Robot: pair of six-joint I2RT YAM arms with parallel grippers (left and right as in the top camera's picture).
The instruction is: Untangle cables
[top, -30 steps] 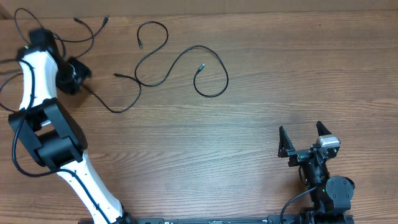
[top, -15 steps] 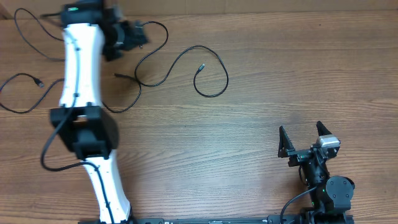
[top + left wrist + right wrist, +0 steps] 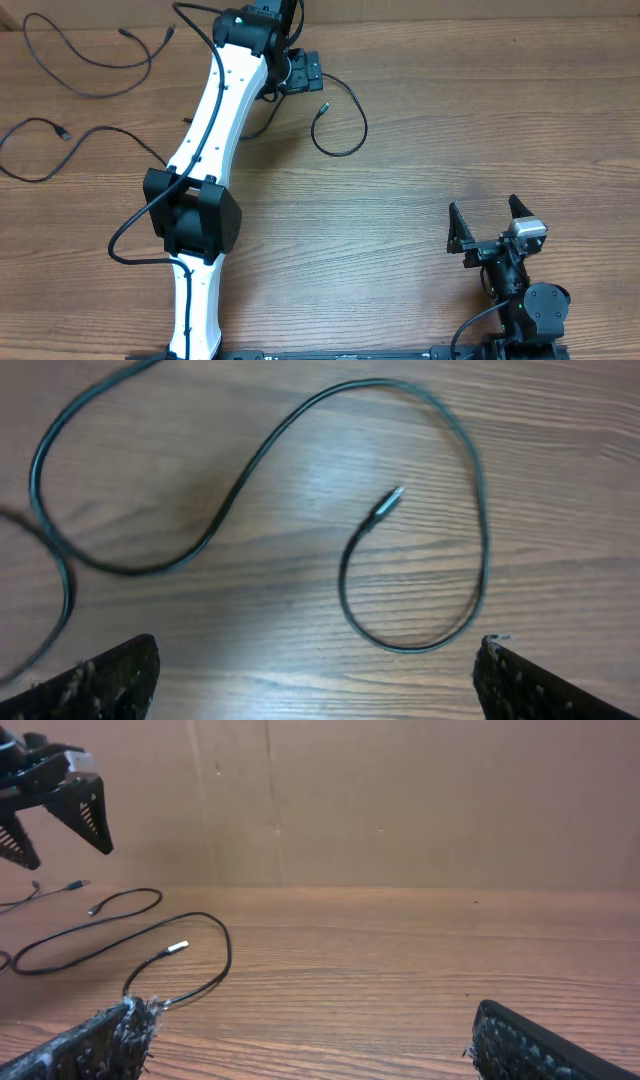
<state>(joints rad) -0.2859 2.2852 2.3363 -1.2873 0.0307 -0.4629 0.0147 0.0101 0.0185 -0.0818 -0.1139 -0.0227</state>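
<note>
Left arm stretched diagonally to the far edge, left end effector (image 3: 303,74) spread wide, released, hovering just beside the looped cable (image 3: 365,125). Two other cables (image 3: 85,95) lie far left, near the edge. Right arm folded at the near-right corner, right end effector (image 3: 484,205) open, gripping nothing. Wide bare surface (image 3: 400,250) between.

Cable loop (image 3: 486,540) beneath left pincer (image 3: 316,75), tabletop (image 3: 450,120) open rightwards
</note>
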